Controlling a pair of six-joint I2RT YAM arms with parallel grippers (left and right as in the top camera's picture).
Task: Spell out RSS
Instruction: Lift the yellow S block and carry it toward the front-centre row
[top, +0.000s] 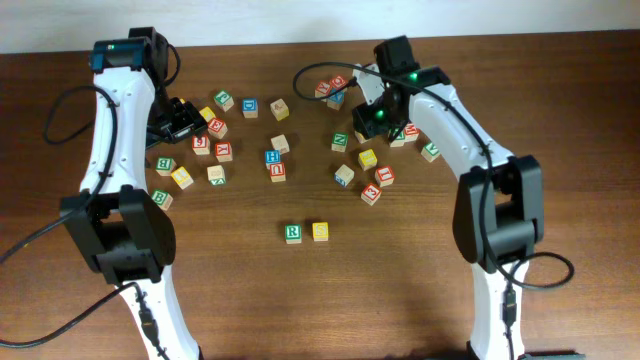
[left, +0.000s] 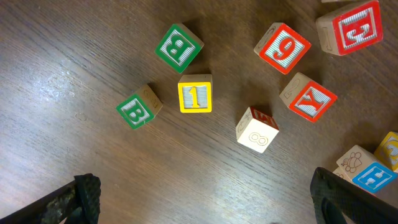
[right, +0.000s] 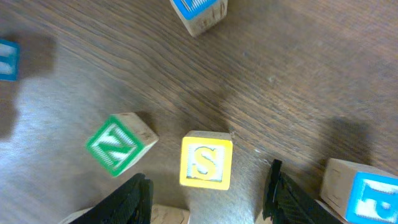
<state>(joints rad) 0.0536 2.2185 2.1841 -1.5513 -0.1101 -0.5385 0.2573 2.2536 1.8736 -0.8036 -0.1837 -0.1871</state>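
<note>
The green R cube (top: 292, 233) sits at the front middle of the table with a yellow S cube (top: 320, 231) a little way to its right. A second yellow S cube (right: 206, 160) lies among the loose cubes; it also shows in the overhead view (top: 368, 158). My right gripper (right: 208, 198) is open, one finger on each side of this S cube in the right wrist view, not touching it. In the overhead view the right gripper (top: 377, 121) hangs just behind that cube. My left gripper (left: 205, 202) is open and empty over bare wood; overhead it (top: 186, 119) is at the back left.
A green N cube (right: 120, 144) lies just left of the loose S. Blue-lettered cubes (right: 364, 190) lie to its right and behind it (right: 199, 11). Two green B cubes (left: 179, 48) (left: 138, 109), a yellow 1 cube (left: 195, 93) and red cubes (left: 282, 47) lie ahead of the left gripper.
</note>
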